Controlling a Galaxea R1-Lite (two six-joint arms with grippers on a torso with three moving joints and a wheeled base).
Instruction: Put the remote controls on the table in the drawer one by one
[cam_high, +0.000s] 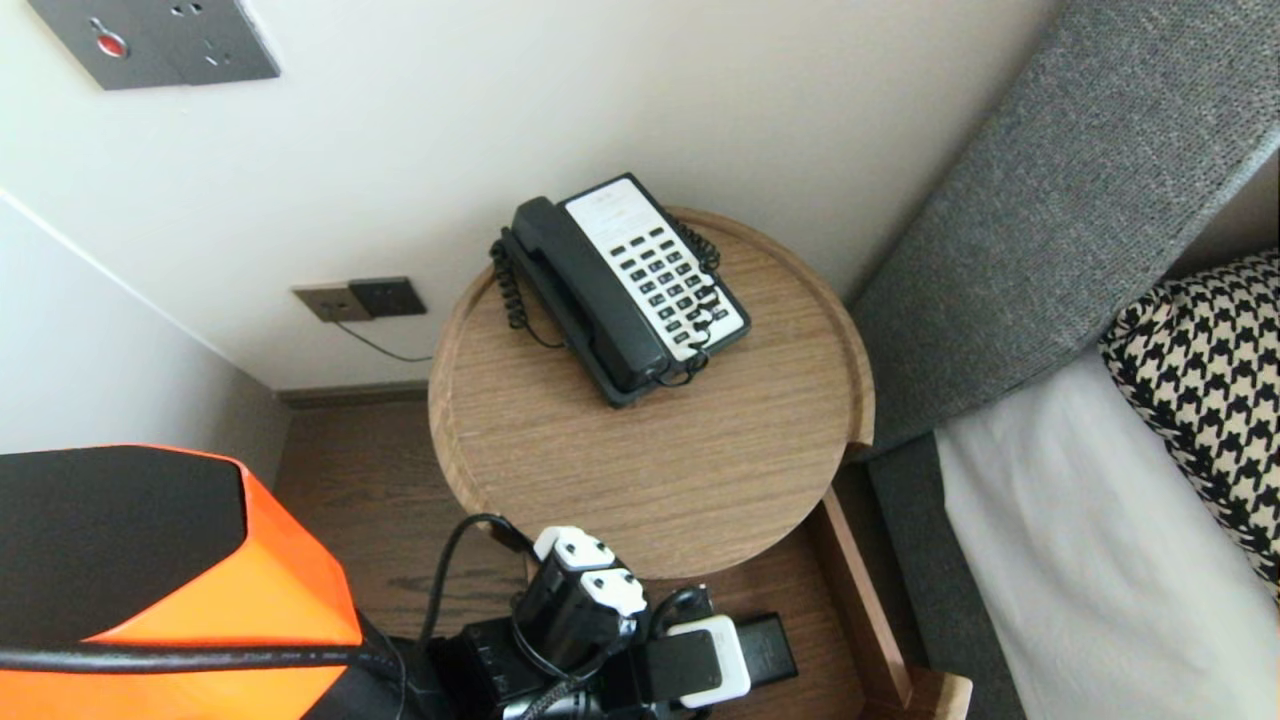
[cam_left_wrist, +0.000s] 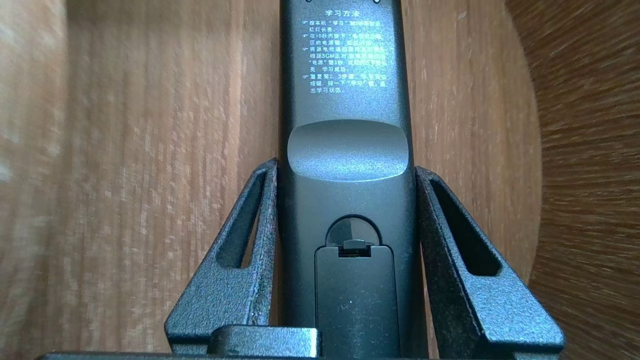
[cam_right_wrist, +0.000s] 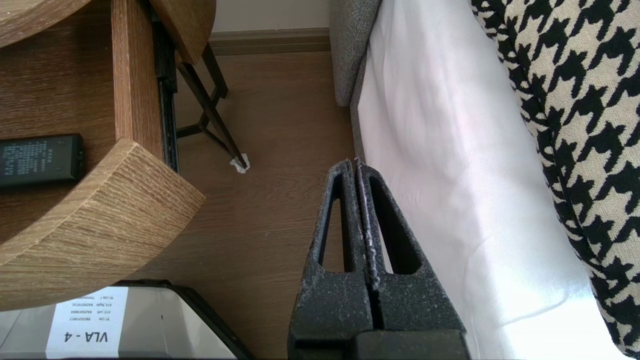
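Left wrist view: left pincer (cam_left_wrist: 345, 167) clamped on remote (cam_left_wrist: 345, 85), back side up, inside the drawer (cam_left_wrist: 150, 150) — head view hides that grip. Right pincer (cam_right_wrist: 356, 164) closed tight beside bed (cam_right_wrist: 440, 175) — seen only in its own view.

The robot has an orange-and-black shell (cam_high: 285, 590), a thick black cable (cam_high: 200, 657), white plugs (cam_high: 575, 548) and rough black fingers (cam_right_wrist: 335, 295) with triangular slots.

A telephone (cam_high: 625, 285) sits on the round wooden table (cam_high: 600, 480), a remote (cam_left_wrist: 345, 100) in its open drawer (cam_high: 852, 565)
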